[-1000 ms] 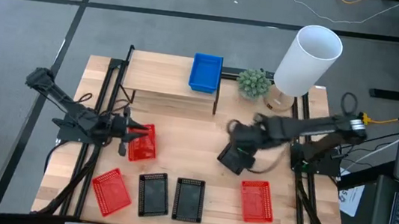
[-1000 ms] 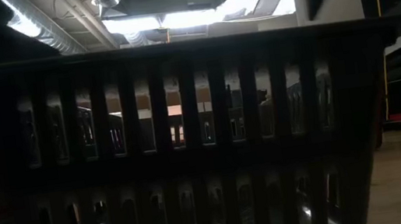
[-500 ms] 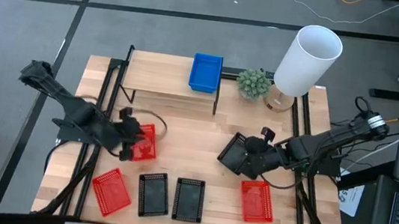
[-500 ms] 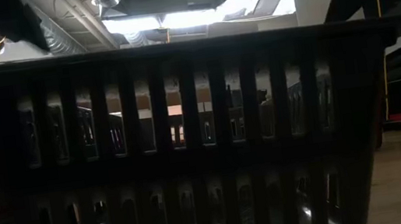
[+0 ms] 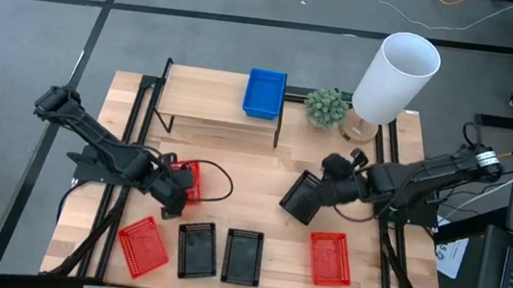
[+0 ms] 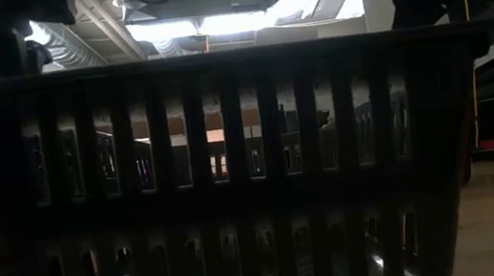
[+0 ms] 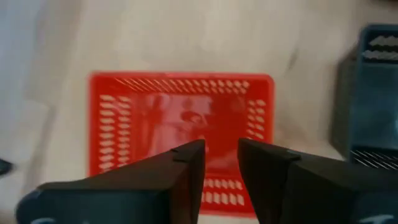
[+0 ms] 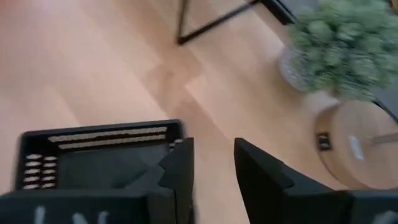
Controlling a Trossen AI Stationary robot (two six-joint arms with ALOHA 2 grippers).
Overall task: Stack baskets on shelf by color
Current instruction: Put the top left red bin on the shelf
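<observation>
So far, on the shelf (image 5: 213,100): only the blue stack (image 5: 264,94).
Left to shelve: three red baskets, three black ones, all on the table (image 5: 252,182).
Left gripper (image 7: 219,163): fingers slightly parted, empty, over a red basket (image 5: 184,180).
Right gripper (image 8: 212,163): narrowly parted, empty, just beside the tilted black basket (image 5: 302,197).

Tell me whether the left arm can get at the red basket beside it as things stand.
Probably yes. The left gripper hangs directly over the red basket, fingers slightly apart, and nothing lies between them. A black basket sits off to one side, apart from the red one.
</observation>
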